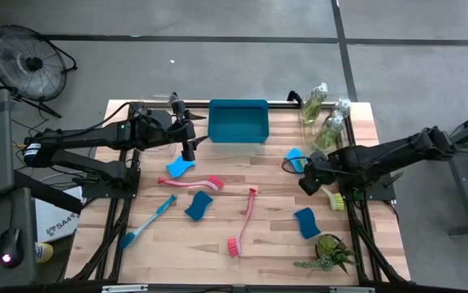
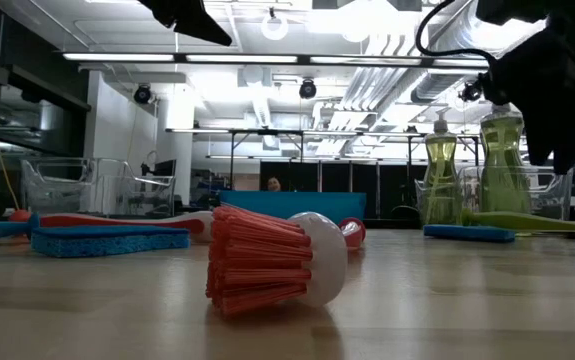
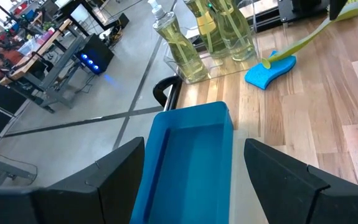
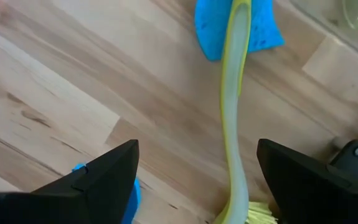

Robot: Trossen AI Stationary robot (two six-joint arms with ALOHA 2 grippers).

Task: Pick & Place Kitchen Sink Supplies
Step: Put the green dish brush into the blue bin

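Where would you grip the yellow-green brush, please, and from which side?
Grip the yellow-green brush mid-handle, coming straight down with fingers across it. The thin handle lies flat on bare table there; one end rests on a sponge and the other is bristles. The open right gripper already straddles it.

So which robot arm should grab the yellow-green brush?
Probably the right. Its open tool hangs right over the yellow-green brush, whose handle tip lies on a blue sponge. The left tool, also open, is across the table beside the blue tray.

Bare wood (image 1: 274,175) between brushes (image 1: 242,221)
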